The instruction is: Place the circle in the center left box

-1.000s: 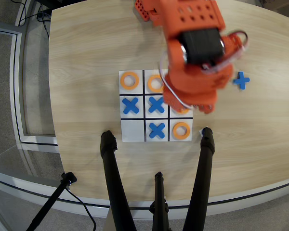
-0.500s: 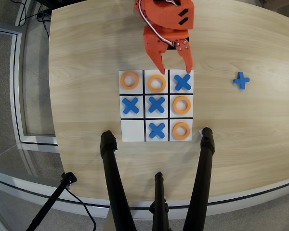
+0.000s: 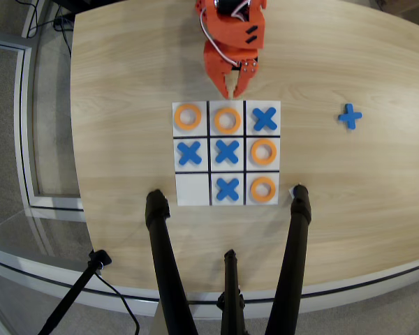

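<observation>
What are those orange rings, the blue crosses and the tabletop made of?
The orange rings and blue crosses look like matte moulded or printed plastic: flat, uniformly coloured, no shine. The tabletop shows pale wood grain, probably laminate or veneer; I cannot tell which.

Orange circle [image 3: 263,152], white/blk-lined center left box [image 3: 251,142]
</observation>
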`<state>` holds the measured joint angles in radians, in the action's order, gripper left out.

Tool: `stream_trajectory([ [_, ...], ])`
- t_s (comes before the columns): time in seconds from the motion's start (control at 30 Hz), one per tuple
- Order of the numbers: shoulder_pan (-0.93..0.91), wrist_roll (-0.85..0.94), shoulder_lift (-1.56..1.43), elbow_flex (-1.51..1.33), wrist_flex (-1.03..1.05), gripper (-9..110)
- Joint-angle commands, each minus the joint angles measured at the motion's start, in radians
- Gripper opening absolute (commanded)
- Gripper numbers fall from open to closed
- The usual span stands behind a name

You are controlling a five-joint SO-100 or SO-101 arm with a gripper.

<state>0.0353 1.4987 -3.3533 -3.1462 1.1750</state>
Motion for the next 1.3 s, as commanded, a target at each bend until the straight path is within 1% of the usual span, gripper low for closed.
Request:
stream_trajectory([
  [0.0, -0.054, -0.005, -0.003, -0.057, 0.069, 0],
  [0.1, -0.183, 0.002, -0.003, -0.057, 0.117, 0],
  [0.17, -0.307, 0.003, -0.003, -0.057, 0.123, 0],
  [0.23, -0.466, -0.005, -0.003, -0.057, 0.129, 0],
  [0.5, -1.241, 0.005, -0.040, -0.057, 0.115, 0],
  [0.57, -1.374, 0.005, -0.040, -0.057, 0.100, 0],
  [0.63, -1.465, 0.005, -0.040, -0.057, 0.097, 0],
  [0.73, -1.568, 0.005, -0.040, -0.057, 0.112, 0],
  [0.83, -1.624, 0.005, -0.038, -0.057, 0.124, 0],
  [1.27, -1.641, -0.005, -0.040, -0.057, 0.123, 0],
])
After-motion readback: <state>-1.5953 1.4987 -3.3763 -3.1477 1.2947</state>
